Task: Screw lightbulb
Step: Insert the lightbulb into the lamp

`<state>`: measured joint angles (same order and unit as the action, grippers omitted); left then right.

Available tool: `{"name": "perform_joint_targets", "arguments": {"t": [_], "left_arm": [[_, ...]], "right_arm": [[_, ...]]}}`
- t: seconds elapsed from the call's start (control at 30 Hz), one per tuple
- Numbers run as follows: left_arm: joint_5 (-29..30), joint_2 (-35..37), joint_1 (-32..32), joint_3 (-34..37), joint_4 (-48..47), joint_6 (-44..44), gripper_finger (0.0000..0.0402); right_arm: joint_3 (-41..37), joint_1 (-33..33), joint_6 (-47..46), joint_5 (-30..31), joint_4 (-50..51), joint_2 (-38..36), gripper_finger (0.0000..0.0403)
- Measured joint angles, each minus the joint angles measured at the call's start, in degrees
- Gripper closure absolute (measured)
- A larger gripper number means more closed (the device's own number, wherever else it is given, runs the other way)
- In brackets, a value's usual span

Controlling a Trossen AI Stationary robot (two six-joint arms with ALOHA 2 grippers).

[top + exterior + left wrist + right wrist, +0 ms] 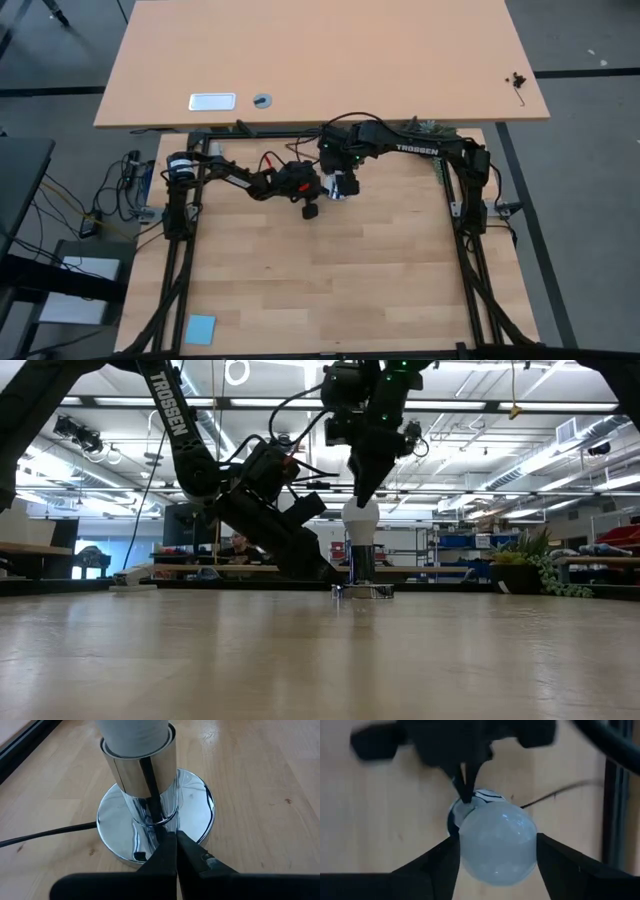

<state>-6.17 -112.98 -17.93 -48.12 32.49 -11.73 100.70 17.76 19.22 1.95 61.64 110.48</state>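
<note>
The white lightbulb [360, 518] stands upright in the chrome socket tube [362, 560], which rises from a round chrome base disc [197, 802] on the table's far middle. My right gripper [363, 492] comes down from above and is shut on the bulb [497, 842]. My left gripper [175, 840] is shut and slants down from the table's left. Its tips are on the base disc at the foot of the tube. Both grippers also show in the high view, the left gripper [322, 190] and the right gripper [343, 180]. My left gripper presses its shut fingertips [167, 851] down on the base disc's top [150, 851], right beside the foot of the tube. It comes slanting down from the table's left. The disc lies flat on the table. My right gripper pinches the bulb's round glass [470, 845] between its two fingers [442, 862], one on each side. The fingers point down from above. The bulb stands upright with its lower end inside the socket tube.
A black cord [45, 832] runs from the base disc across the table. A blue card [200, 328] lies at the table's near left corner. A light-wood desk [330, 60] stands beyond the far edge. Black frame rails [470, 260] run along both sides.
</note>
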Motion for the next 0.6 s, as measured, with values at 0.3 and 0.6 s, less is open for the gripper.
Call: {"name": "perform_joint_targets", "arguments": {"t": [0.3,0.6], "left_arm": [[0.00,0.00,-0.01,-0.02,0.00,0.00,0.0401],[-0.02,0.01,0.00,0.00,-0.04,0.00,0.0401]], "right_arm": [[0.03,0.36,-40.15,0.21,-0.58,-0.13,0.0163],[3.19,-0.30,-26.56,0.34,0.79,0.42,0.0138]]}}
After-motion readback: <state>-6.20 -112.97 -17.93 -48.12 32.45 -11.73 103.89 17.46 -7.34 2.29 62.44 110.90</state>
